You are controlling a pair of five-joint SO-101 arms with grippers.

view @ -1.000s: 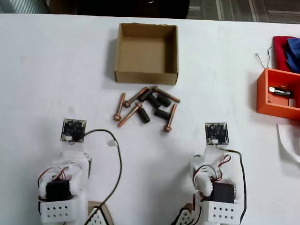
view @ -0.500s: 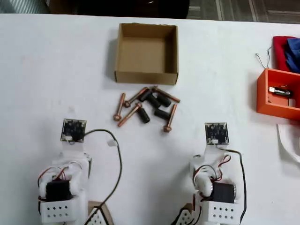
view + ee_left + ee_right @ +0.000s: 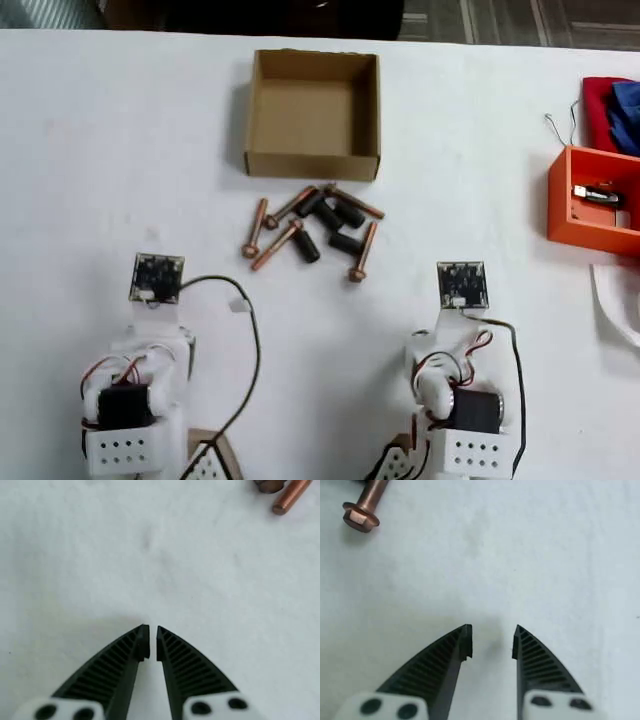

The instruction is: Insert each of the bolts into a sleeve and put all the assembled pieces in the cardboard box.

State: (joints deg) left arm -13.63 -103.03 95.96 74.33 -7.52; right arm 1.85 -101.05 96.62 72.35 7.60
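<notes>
Nothing is shifting since the earlier frames: the parts and both arms are sitting exactly as they were. The bolts (image 3: 277, 245) are lying loose on the bench (image 3: 100, 150), fanned around and partly over the black sleeves (image 3: 346, 243). It is one jumbled cluster with pieces touching, and no bolt is sitting inside a sleeve yet. That tangle is probably going to make singling out a first piece fiddly.

The box (image 3: 312, 165) is standing open just beyond the cluster with nothing visible inside. It is waiting close by, likely so that finished pieces need only a short carry.

Both arms are resting folded back at the near edge, each short of the parts, seemingly parked before the first reach. The left hand (image 3: 150, 640) is hanging over bare bench with its jaws nearly closed, only a thin slit between the tips, gripping nothing; a bolt tip (image 3: 287, 497) is showing farther out. The right hand (image 3: 491, 642) is also holding nothing, its jaws parted a little, with a bolt head (image 3: 360, 517) lying well ahead.

An orange bin (image 3: 590, 205) is standing off to the right, well apart from the work.
</notes>
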